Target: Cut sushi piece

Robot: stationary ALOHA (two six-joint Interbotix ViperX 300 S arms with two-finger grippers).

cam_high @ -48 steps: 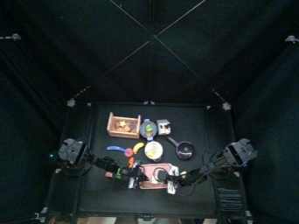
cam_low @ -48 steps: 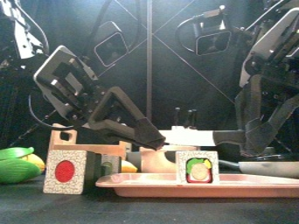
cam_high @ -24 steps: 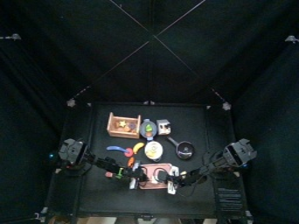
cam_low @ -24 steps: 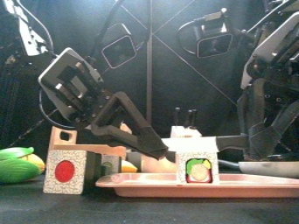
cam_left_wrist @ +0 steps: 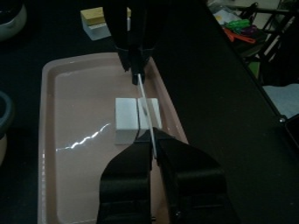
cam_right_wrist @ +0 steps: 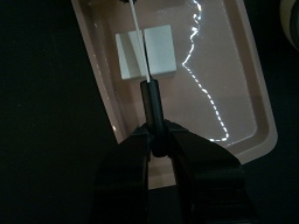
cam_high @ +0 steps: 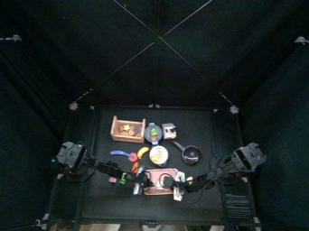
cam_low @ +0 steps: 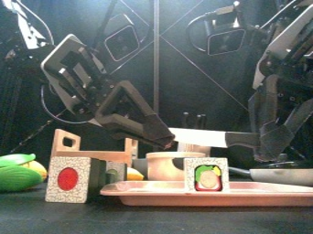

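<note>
The sushi piece stands upright on the pink tray, low and right of centre in the front view. A knife hangs level just above it, the blade apart from the roll. The right gripper is clamped on the knife's black handle. The left gripper pinches the blade's other end, with the sushi piece just beyond its fingertips.

pink tray, white sushi piece, perhaps green-centred
</note>
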